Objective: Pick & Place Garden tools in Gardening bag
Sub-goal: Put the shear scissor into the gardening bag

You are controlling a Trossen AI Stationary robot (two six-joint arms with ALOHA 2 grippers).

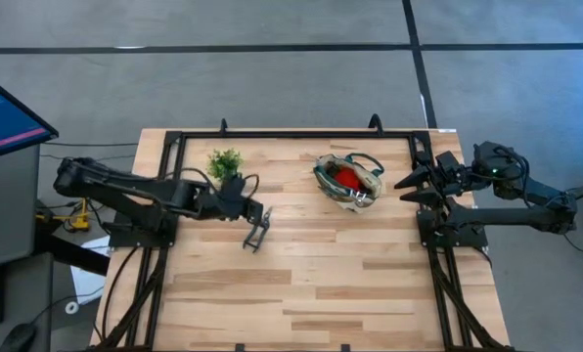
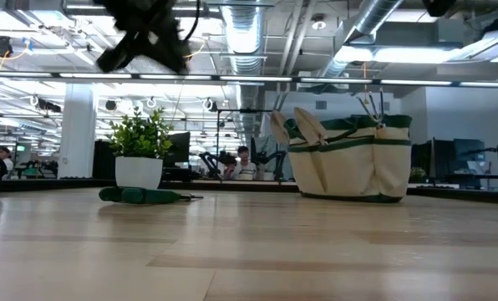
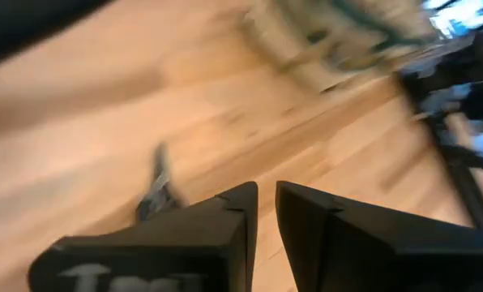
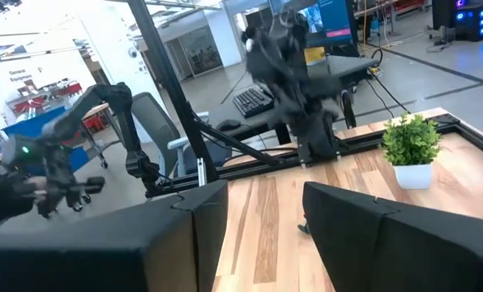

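- Two dark arms work at the light wooden bench, whose near part is bare boards in the low view.
- Closest of the task's things is a green-handled tool, lying flat on the bench on the left, just in front of the potted plant. The left wrist view shows it as a dark, blurred shape on the wood beyond the fingers.
- The left end effector reaches in from the left edge and hangs over the left-centre of the bench. In the low view it is high above the tool and not touching it.
- From its own wrist camera, the left end effector has its two fingers drawn almost together, with only a thin slit between them and nothing in it.
- The potted plant stands upright in a white pot towards the far left of the bench.
- The gardening bag sits upright at the far centre-right, well apart from the plant. It is cream with dark green trim, and its mouth is open.
- A red piece lies inside the bag. Thin ends poke up above the bag's rim in the low view, too small to name.
- The right end effector waits at the right edge, level with the bag and pointing towards it. Its fingers are spread with nothing between them.
- Far behind the bench, a person sits in the room.
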